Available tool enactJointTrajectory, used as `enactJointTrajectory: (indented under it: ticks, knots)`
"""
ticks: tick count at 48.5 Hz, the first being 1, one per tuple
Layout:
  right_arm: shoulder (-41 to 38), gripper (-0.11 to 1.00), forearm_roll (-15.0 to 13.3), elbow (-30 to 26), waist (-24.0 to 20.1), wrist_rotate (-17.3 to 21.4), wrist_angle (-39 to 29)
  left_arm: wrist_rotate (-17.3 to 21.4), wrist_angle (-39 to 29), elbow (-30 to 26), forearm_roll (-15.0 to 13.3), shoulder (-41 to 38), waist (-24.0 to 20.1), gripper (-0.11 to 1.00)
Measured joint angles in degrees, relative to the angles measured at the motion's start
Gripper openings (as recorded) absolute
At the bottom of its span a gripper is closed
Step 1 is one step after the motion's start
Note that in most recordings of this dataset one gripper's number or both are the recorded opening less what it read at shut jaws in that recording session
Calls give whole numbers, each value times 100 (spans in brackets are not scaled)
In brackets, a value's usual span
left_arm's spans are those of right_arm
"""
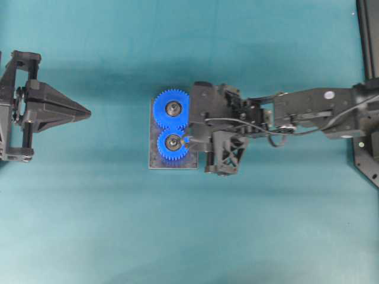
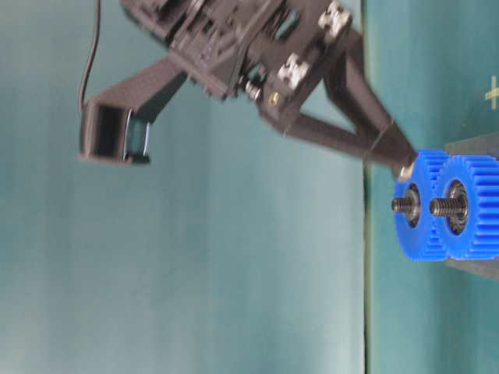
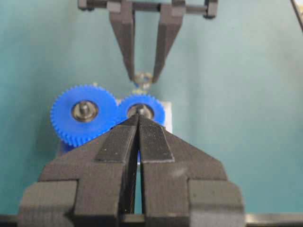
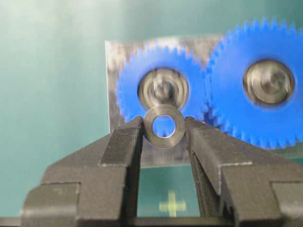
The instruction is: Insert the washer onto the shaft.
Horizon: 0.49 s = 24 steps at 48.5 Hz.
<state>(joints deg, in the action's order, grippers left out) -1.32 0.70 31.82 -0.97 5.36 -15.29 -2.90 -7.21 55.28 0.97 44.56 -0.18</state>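
1. A teal table [image 1: 89, 225] carries a small grey base plate [image 1: 155, 161] near its middle.
2. Two blue gears sit on the plate, their teeth meshed: a larger gear [image 1: 172, 109] and a smaller gear [image 1: 173, 145].
3. A short threaded metal shaft stands up from the centre of each gear; the shaft of the smaller gear [image 2: 403, 205] is bare at its tip.
4. The right gripper [image 4: 164, 126] reaches in from the right of the overhead view and sits just beside the smaller gear.
5. Its jaws pinch a thin metal washer [image 4: 164, 126] by its outer edge, one fingertip on each side.
6. In the right wrist view the washer hangs just in front of the smaller gear's hub, its hole a little below the hub's centre.
7. The left gripper [image 1: 86, 112] rests well apart at the left edge of the table, its jaws pressed together and holding nothing.
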Motion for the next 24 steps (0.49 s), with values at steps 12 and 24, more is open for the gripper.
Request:
enactJointTrajectory:
  ticks: [12,24]
  knots:
    - [-316,34,0,-255,9,-114,62,0,0,26,-9,-9,0,1]
    - [-422,34,0,-325,9,-123,88,0,0,35,-9,0,0,1]
